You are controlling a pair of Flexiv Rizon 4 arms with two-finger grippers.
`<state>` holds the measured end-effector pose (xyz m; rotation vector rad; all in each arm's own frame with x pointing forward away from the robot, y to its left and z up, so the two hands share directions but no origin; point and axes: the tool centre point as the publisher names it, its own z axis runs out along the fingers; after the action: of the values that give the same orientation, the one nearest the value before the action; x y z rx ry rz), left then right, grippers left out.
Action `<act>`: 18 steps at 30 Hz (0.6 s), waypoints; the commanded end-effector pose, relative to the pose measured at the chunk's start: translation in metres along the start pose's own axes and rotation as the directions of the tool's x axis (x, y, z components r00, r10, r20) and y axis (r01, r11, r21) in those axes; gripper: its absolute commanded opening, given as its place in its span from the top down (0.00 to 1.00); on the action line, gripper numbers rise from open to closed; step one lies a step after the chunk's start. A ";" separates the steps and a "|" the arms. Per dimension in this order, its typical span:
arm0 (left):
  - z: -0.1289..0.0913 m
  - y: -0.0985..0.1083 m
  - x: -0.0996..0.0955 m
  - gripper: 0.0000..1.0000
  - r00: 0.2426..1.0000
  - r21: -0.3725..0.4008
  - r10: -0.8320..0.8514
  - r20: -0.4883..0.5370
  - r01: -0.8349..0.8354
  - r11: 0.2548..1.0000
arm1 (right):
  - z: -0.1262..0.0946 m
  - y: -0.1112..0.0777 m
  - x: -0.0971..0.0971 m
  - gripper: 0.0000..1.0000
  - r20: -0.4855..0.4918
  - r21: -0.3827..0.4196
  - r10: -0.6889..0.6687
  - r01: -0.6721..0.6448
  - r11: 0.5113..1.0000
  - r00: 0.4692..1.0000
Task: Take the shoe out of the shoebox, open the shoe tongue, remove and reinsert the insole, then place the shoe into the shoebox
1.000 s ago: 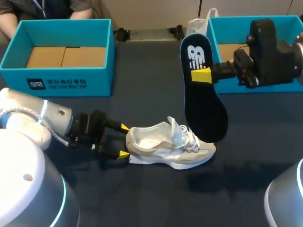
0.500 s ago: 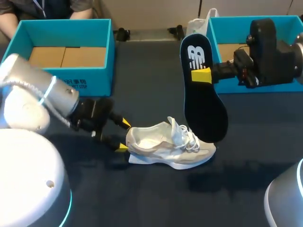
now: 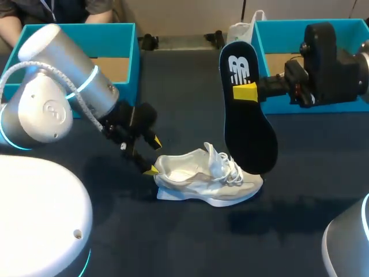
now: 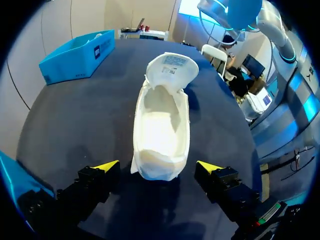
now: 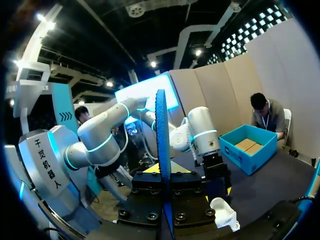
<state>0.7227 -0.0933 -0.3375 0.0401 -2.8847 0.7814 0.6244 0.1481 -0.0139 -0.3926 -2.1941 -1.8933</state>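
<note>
White and laid on its sole on the table (image 3: 190, 242), the shoe (image 3: 207, 179) was found with its heel between the wide-open jaws of the left gripper (image 3: 154, 156). The dark insole (image 3: 248, 121) was held clamped upright over the toe by the right gripper (image 3: 245, 92). The heel was judged to need bracing before the insole was fed in toe-first.

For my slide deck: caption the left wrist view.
Open left gripper flanks the heel of the white shoe on the dark table, tongue lifted open.

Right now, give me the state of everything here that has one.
shoe: on its sole on the table, insole out
insole: upright, off the table
left gripper: jaws open, astride the heel
right gripper: jaws shut on the insole
left shoebox: open
right shoebox: open
</note>
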 end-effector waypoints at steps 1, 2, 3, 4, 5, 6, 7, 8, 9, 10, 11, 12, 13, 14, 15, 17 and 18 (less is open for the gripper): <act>-0.014 -0.006 0.017 0.00 0.996 -0.223 -0.007 0.087 0.026 0.974 | 0.002 0.000 -0.001 1.00 0.000 0.001 0.000 0.000 1.000 1.000; -0.014 -0.007 0.019 0.00 0.995 -0.257 -0.012 0.104 0.039 0.966 | 0.002 0.000 -0.001 1.00 0.000 0.001 0.000 0.000 1.000 1.000; -0.014 -0.008 0.019 0.00 0.994 -0.270 -0.017 0.107 0.046 0.962 | 0.002 0.000 -0.001 1.00 0.000 0.001 0.000 0.000 1.000 1.000; -0.014 -0.009 0.020 0.00 0.993 -0.298 -0.019 0.117 0.053 0.953 | 0.002 0.000 -0.001 1.00 0.000 0.001 0.000 0.000 1.000 1.000; -0.013 -0.009 0.020 0.00 0.991 -0.317 -0.022 0.134 0.064 0.946 | 0.002 0.000 -0.001 1.00 0.000 0.001 0.000 0.000 1.000 1.000; -0.013 -0.010 0.020 0.00 0.992 -0.318 -0.017 0.127 0.057 0.946 | 0.002 0.000 -0.001 1.00 0.000 0.001 0.000 0.000 1.000 1.000; -0.013 -0.010 0.020 0.00 0.991 -0.327 -0.020 0.130 0.062 0.943 | 0.002 0.000 -0.001 1.00 0.000 0.001 0.000 0.000 1.000 1.000; -0.013 -0.012 0.019 0.00 0.991 -0.340 -0.027 0.133 0.071 0.938 | 0.002 0.000 -0.001 1.00 0.000 0.001 0.000 0.000 1.000 1.000; -0.012 -0.014 0.018 0.00 0.991 -0.349 -0.022 0.128 0.066 0.935 | 0.002 0.000 -0.001 1.00 0.000 0.001 0.000 0.000 1.000 1.000; -0.012 -0.016 0.018 0.00 0.991 -0.356 -0.022 0.130 0.067 0.932 | 0.002 0.000 -0.001 1.00 0.000 0.001 0.000 0.000 1.000 1.000; -0.012 -0.018 0.018 0.00 0.990 -0.368 -0.021 0.137 0.071 0.927 | 0.002 0.000 -0.001 1.00 0.000 0.001 0.000 0.000 1.000 1.000; -0.012 -0.020 0.019 0.00 0.990 -0.374 -0.013 0.141 0.066 0.925 | 0.002 0.000 -0.001 1.00 0.000 0.001 0.000 0.000 1.000 1.000; -0.012 -0.021 0.019 0.00 0.990 -0.379 -0.008 0.140 0.061 0.923 | 0.002 0.000 -0.001 1.00 0.000 0.001 0.000 0.000 1.000 1.000; -0.012 -0.023 0.020 0.00 0.990 -0.386 -0.001 0.141 0.056 0.921 | 0.002 0.000 -0.001 1.00 0.000 0.001 0.000 0.000 1.000 1.000; -0.011 -0.024 0.020 0.00 0.990 -0.388 0.004 0.140 0.052 0.920 | 0.002 0.000 -0.001 1.00 0.000 0.001 0.000 0.000 1.000 1.000; -0.008 -0.027 0.020 0.00 0.990 -0.404 0.013 0.138 0.044 0.914 | 0.002 0.000 -0.001 1.00 0.000 0.001 0.000 0.000 1.000 1.000; -0.007 -0.028 0.021 0.00 0.990 -0.405 0.013 0.139 0.045 0.913 | 0.002 0.000 -0.001 1.00 0.000 0.001 0.000 0.000 1.000 1.000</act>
<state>0.7048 -0.1064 -0.3126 0.0722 -3.0993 0.3283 0.6244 0.1481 -0.0139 -0.3925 -2.1942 -1.8934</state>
